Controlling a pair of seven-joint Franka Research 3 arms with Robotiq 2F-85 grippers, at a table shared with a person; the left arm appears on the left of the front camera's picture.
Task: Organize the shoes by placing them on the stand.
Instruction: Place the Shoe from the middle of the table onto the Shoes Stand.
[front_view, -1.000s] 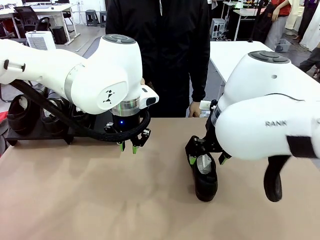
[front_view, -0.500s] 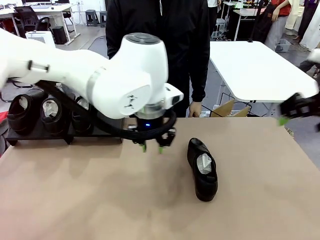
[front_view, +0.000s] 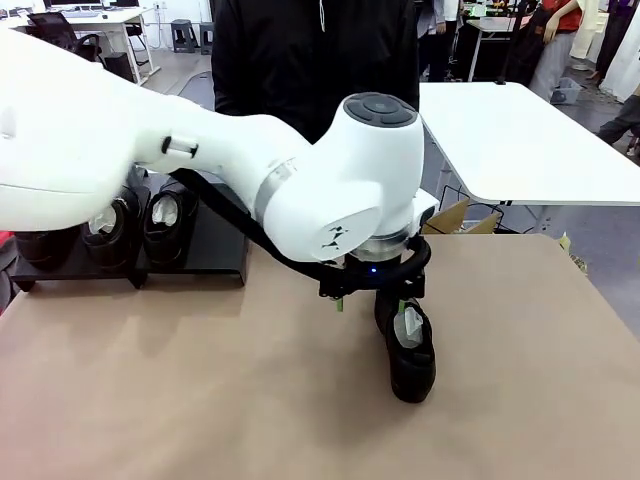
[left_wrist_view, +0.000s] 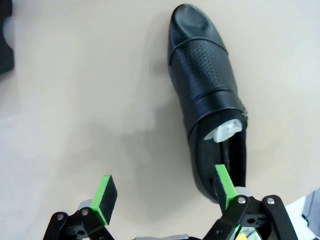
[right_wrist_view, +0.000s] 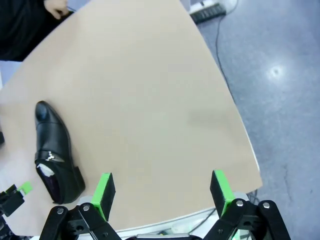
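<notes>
At tabletop (front_view: 200, 400) centre, one black leather shoe (front_view: 408, 350) lies alone, toe away from me. My left gripper (left_wrist_view: 162, 192) hangs over its heel end, fingers (left_wrist_view: 106, 192) spread wide, holding nothing; one finger sits at shoe's opening. Right gripper (right_wrist_view: 162, 192) fingers wide apart, empty, above tabletop edge. Other shoes (front_view: 140, 225) on stand (front_view: 215, 255), far left.
</notes>
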